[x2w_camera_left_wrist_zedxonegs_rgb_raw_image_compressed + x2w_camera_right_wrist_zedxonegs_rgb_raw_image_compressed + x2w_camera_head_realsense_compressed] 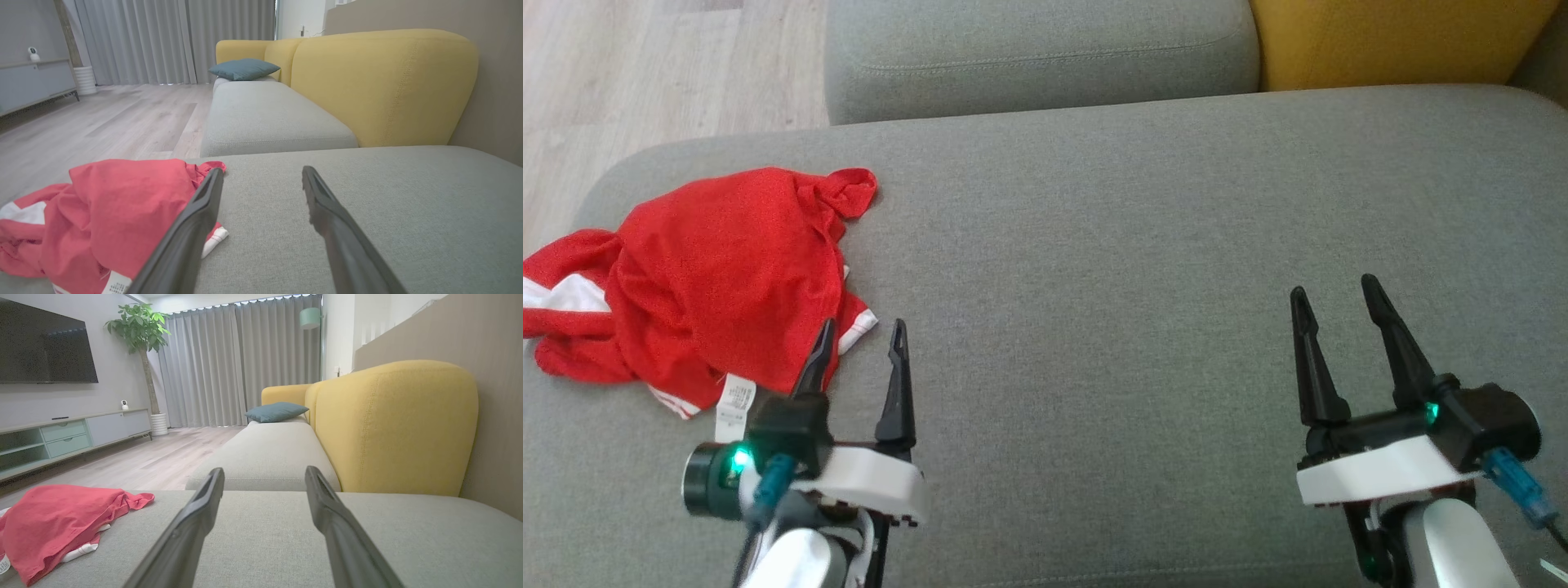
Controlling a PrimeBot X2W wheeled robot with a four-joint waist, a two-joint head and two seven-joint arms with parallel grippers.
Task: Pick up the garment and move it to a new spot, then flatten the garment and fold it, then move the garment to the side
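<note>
Beside garment (719, 269), left gripper (863, 327) low, fingers apart

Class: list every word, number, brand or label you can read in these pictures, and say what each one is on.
White care tag on the red garment: it carries print, but too small and blurred to read.
No other text is legible.

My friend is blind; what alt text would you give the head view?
A crumpled red garment with white trim lies at the left end of a grey sofa seat. The left pincer is open at its near edge; the right pincer is open above bare cushion, well to the right.
</note>
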